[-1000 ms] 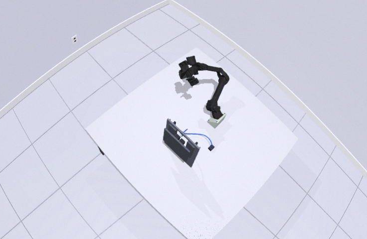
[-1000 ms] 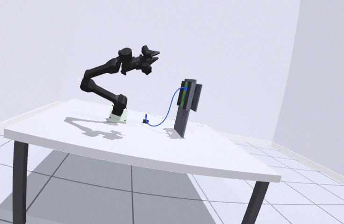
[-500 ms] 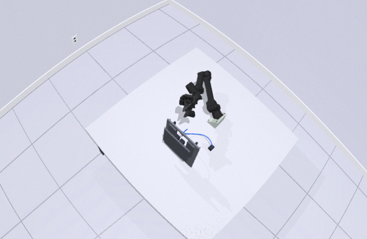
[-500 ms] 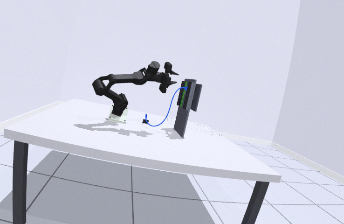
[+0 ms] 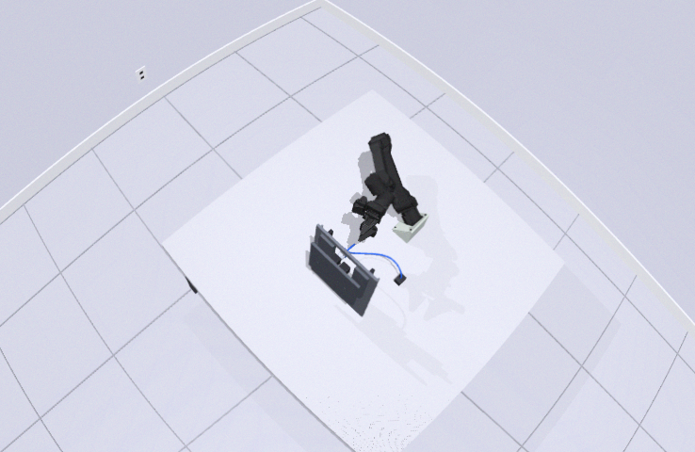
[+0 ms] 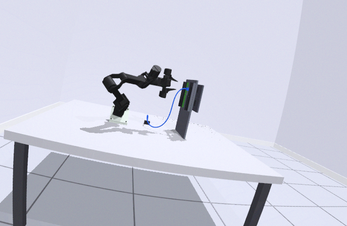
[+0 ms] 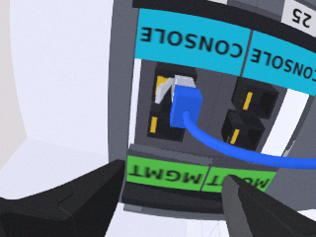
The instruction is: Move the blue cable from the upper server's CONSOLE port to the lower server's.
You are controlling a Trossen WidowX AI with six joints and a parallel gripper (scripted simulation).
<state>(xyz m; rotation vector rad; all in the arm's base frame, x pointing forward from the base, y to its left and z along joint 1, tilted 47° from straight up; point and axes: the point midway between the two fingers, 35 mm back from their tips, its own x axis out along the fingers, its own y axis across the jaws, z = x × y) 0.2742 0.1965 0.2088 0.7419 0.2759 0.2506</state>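
The parted fingers [image 5: 367,234] [image 6: 176,85] are holding nothing, pointing toward the server stand [image 5: 337,271] [image 6: 182,121]. In the wrist view, the blue RJ45 plug [image 6: 187,89] [image 7: 186,106] is sitting beyond and above their tips, under a CONSOLE label [image 7: 190,41], apparently fully seated.

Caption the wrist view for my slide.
Open gripper facing a blue plug seated beneath a cyan CONSOLE label, image upside down.

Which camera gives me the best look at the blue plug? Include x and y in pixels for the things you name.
The wrist view: it shows the blue plug [image 7: 186,106] [image 6: 187,89] large and unobstructed, with its pale tab and the socket it sits in. The exterior view shows only a small blue spot on the rack's face. From the top, I can't tell plug from cable.
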